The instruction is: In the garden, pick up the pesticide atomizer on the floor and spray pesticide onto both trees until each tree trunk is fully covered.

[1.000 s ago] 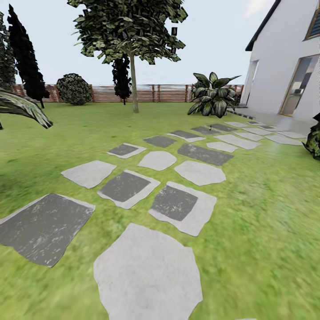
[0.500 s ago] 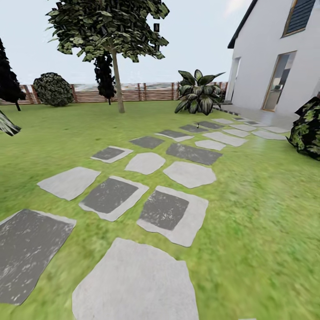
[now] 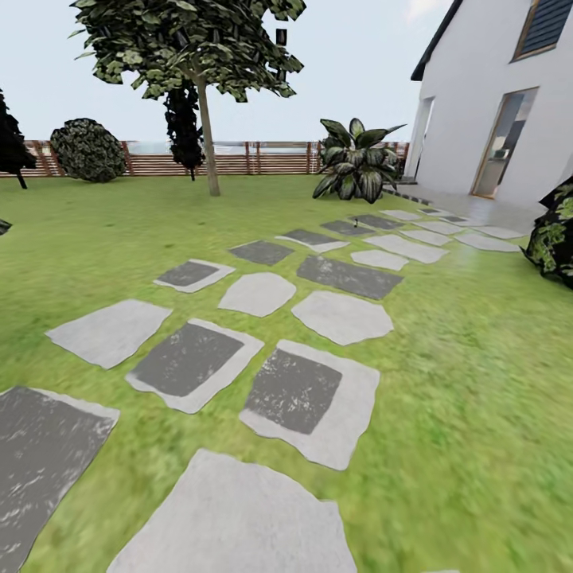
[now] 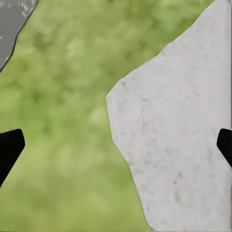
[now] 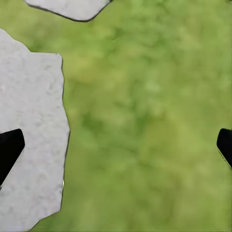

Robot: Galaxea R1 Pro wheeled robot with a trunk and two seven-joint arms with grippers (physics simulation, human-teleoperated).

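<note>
The grass (image 3: pixel 477 382) is blurred; a tiny dark object (image 3: pixel 357 217) is unidentifiable.

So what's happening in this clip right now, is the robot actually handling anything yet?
Not yet. The robot is out on the green grass lawn, facing a path of grey stepping stones that leads toward a white house. A brown slatted wooden fence closes off the far side. Both grippers are open and empty: the left gripper hangs over a pale stone's edge, the right gripper over grass.
</note>
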